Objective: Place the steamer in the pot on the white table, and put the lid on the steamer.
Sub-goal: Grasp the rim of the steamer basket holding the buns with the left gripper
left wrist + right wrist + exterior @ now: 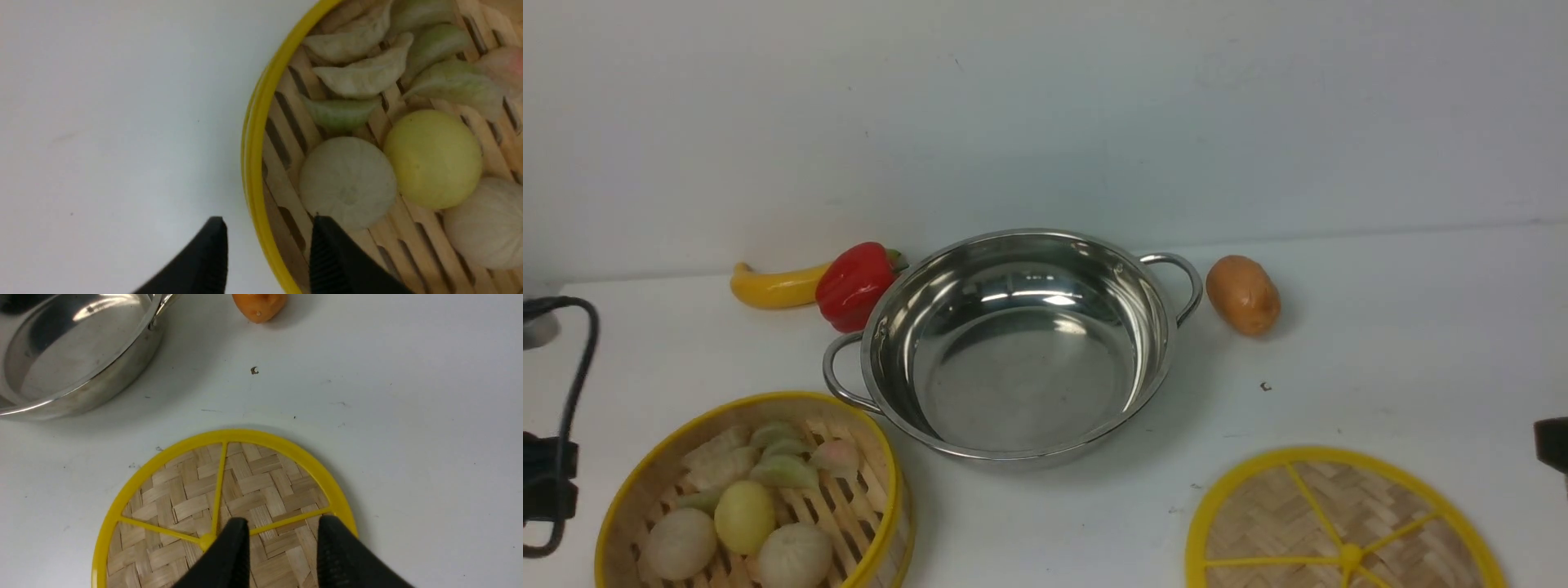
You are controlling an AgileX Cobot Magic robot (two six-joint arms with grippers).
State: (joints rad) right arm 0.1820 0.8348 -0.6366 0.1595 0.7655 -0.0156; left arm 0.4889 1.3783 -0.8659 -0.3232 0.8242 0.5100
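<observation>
The pot [907, 327] is shiny metal (like a mirror). The lid [1274, 514] is woven bamboo; the steamer [768, 398] has wooden slats.

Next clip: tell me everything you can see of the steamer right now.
The steamer is a round bamboo basket with a yellow rim and slatted wooden floor, uncovered, upright on the white table at front left, beside the near handle of the pot. It holds three round buns, two pale and one yellow-green, plus pale and greenish dumplings. The open left gripper hovers above its rim, not touching it.
</observation>
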